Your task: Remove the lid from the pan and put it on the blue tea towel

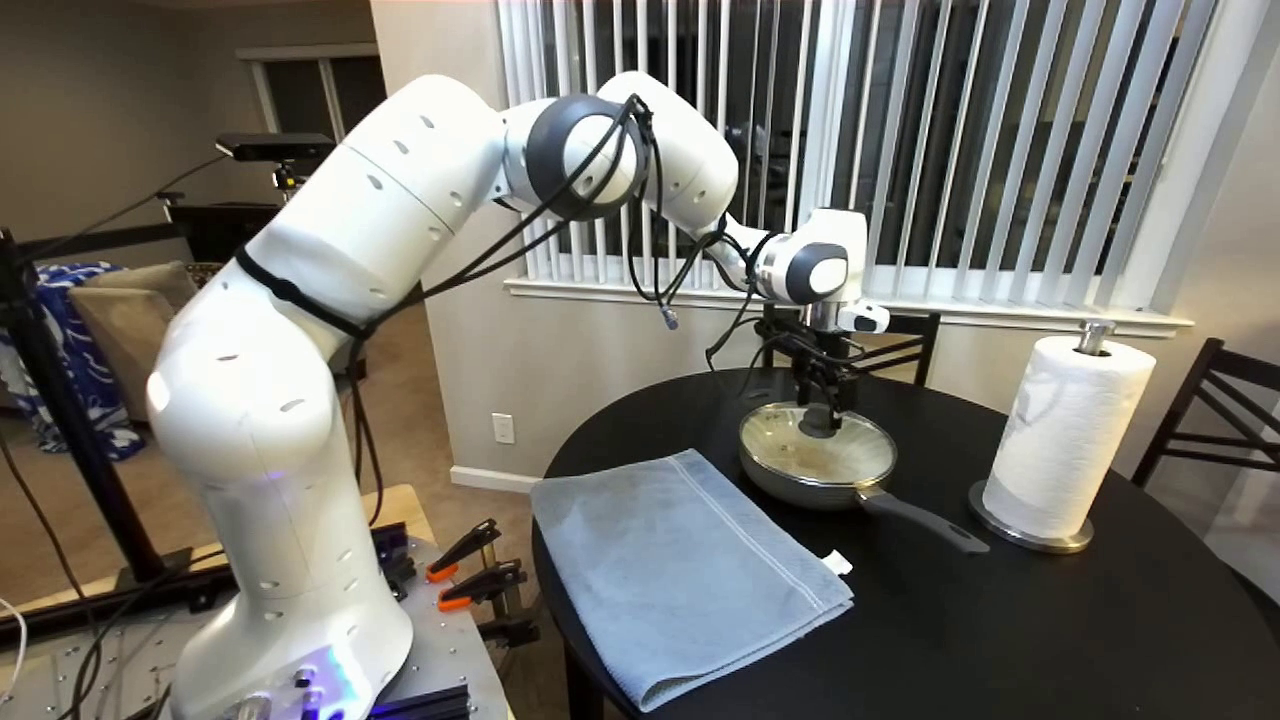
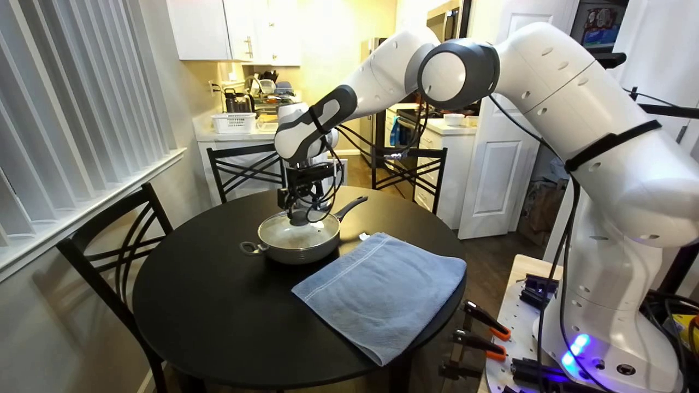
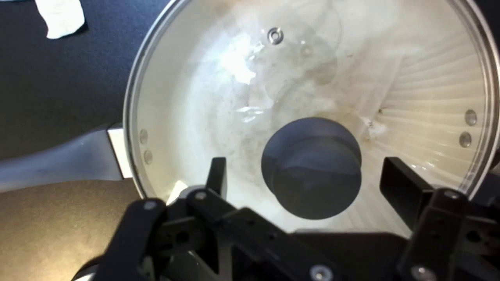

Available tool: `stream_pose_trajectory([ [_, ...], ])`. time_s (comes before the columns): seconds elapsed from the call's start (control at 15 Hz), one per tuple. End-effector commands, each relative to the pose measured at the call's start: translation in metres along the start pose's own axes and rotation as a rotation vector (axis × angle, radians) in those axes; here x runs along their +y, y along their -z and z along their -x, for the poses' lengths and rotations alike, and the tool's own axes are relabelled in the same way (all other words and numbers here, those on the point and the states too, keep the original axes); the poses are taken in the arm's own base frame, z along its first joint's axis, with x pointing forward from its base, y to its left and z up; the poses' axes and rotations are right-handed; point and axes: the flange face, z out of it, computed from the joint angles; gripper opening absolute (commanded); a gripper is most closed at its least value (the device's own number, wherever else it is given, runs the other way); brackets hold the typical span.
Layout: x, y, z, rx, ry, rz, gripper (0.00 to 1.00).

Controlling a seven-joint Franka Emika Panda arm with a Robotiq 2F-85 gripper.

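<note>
Right of centre in an exterior view, the glass lid [image 1: 822, 457] is covering the frying pan [image 1: 800, 496], while the wide-spread claw [image 3: 305, 171] is straddling the lid knob [image 3: 312, 156], seemingly preparing the grasp, which is calling for closing before lifting.

cabinets [image 2: 199, 30], dining table [image 2: 235, 311] and window blinds [image 2: 82, 109] show a home.

In an exterior view, your black table [image 1: 960, 640] bears the blue tea towel [image 1: 690, 580], lower centre. Farther right, you have the pan [image 1: 808, 497] and paper-towel stand [image 1: 1040, 543].
</note>
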Motion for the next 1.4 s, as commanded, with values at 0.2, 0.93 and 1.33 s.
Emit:
stream_pose_trajectory([
  [0.2, -0.006, -0.008, -0.002, -0.074, 0.001, -0.045, 1.00],
  [0.93, -0.014, -0.022, -0.013, -0.049, 0.005, -0.045, 1.00],
  [1.33, -0.013, -0.015, -0.019, -0.029, -0.005, -0.043, 1.00],
])
